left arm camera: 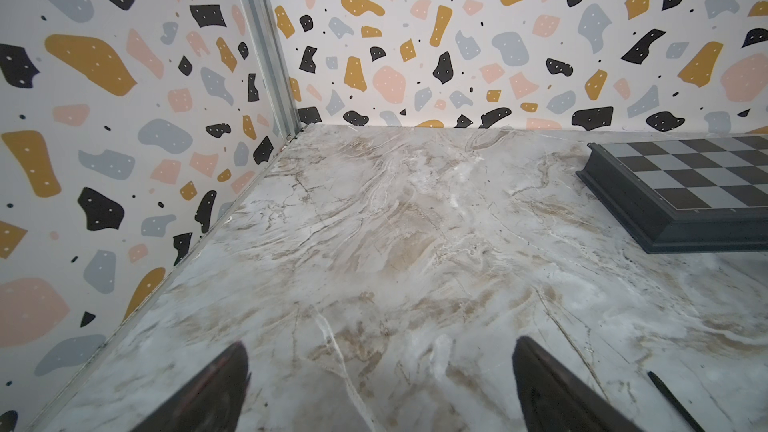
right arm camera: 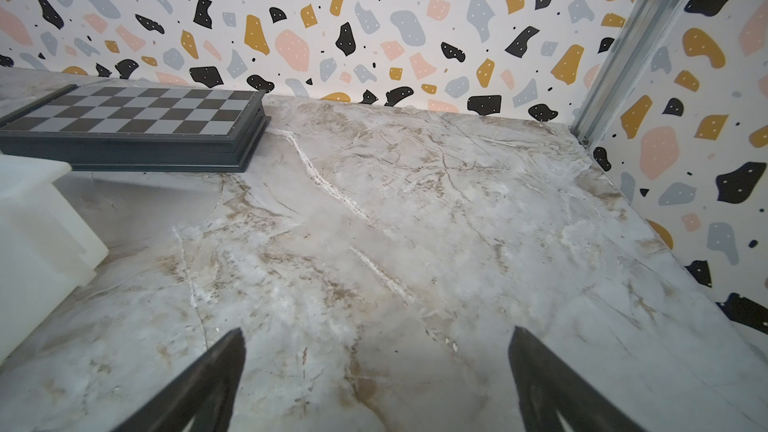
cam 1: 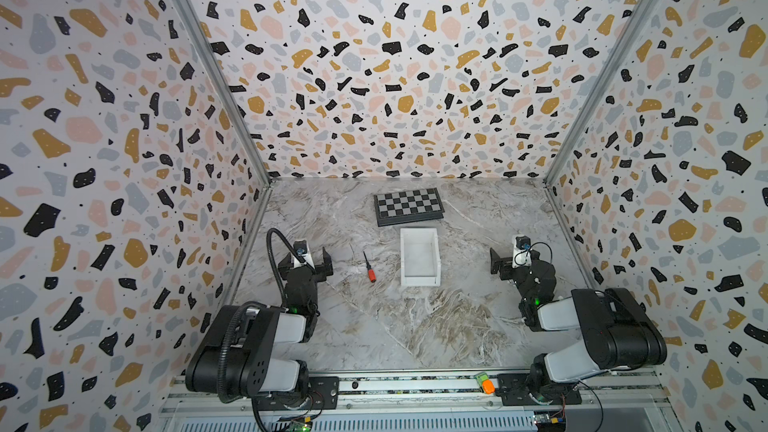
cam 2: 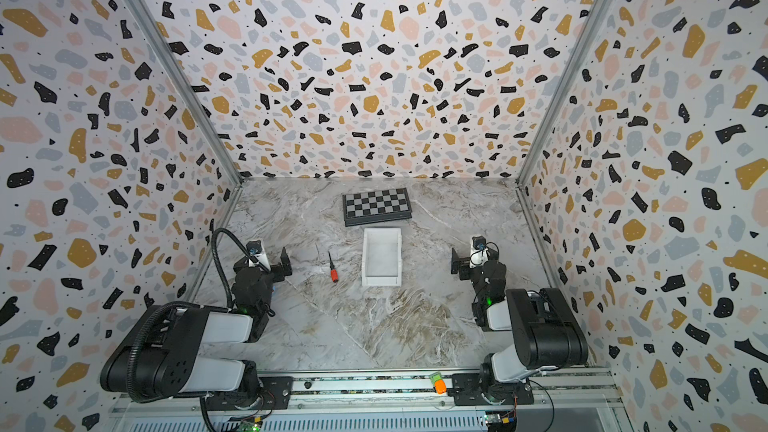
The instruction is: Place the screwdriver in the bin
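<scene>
lying flat on the marble surface: screwdriver, between left claw and bin, touching neither. left claw spread wide, empty. right claw likewise parted, empty, beyond the bin.

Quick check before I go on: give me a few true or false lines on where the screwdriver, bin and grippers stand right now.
1. The screwdriver lies on the table, outside the bin. True.
2. The left gripper is shut on the screwdriver. False: it is open and holds nothing.
3. The screwdriver lies between the left gripper and the bin in both top views. True.
4. The bin sits on the chessboard. False: it stands on the table, nearer the arms than the board.
5. The right gripper is open, with bare table between its fingers. True.
</scene>
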Robot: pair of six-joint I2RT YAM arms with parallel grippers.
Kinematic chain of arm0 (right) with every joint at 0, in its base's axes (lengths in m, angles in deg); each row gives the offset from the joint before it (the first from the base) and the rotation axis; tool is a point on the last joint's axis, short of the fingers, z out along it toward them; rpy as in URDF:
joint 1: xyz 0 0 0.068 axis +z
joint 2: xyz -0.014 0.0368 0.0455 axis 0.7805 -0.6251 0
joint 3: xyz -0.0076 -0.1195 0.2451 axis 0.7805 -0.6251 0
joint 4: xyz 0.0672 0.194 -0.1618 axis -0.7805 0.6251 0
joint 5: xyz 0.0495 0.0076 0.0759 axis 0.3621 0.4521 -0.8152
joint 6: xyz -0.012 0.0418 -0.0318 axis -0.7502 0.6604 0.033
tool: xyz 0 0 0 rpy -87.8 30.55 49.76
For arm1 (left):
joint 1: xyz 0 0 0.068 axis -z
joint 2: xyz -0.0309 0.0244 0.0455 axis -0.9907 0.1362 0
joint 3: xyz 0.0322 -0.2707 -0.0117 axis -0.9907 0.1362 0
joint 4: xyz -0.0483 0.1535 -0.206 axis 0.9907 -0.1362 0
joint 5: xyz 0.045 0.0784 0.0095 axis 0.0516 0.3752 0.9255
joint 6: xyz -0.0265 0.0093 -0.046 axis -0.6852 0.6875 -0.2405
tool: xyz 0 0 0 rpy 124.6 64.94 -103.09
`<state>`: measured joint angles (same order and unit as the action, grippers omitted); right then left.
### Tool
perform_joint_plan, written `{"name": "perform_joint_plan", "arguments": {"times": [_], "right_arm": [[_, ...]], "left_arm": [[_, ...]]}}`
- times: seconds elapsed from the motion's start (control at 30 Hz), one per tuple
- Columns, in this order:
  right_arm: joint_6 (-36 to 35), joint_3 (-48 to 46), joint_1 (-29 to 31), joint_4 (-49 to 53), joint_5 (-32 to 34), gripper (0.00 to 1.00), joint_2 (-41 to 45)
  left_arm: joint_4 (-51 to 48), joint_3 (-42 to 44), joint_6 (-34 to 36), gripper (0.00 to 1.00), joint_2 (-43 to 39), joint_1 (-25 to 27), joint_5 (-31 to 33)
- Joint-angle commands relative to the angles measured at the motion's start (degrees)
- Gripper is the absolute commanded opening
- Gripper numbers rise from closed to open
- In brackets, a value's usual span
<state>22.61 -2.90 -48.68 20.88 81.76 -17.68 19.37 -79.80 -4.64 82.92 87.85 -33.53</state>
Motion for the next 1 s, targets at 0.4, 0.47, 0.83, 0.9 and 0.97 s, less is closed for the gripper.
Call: {"name": "perform_joint_plan", "arguments": {"times": [0.4, 0.47, 0.83, 0.9, 0.97], "right_arm": [[4.2, 7.6, -1.6, 16.9, 3.4, 0.99, 8.6], [8.3, 12.6, -2.9, 27.2, 1.5, 0.99, 12.4], [22.6, 30.8, -3.8, 61.1, -13.7, 0.99, 19.9], [23.5, 32.1, -3.1, 64.7, -15.5, 0.99, 19.8], [23.8, 32.8, -2.5, 67.4, -16.5, 0.99, 20.0]], "left_arm": [[-51.5, -25.5, -15.9, 1.00, -9.4, -0.2, 11.5], [-62.0, -31.6, -20.6, 1.00, -9.3, -0.2, 8.7], [-84.7, -39.9, -46.5, 1.00, -12.7, 11.0, 4.0], [-86.9, -39.6, -52.6, 1.00, -11.1, 14.9, 0.9], [-88.7, -39.8, -55.9, 1.00, -9.1, 19.8, 2.4]]}}
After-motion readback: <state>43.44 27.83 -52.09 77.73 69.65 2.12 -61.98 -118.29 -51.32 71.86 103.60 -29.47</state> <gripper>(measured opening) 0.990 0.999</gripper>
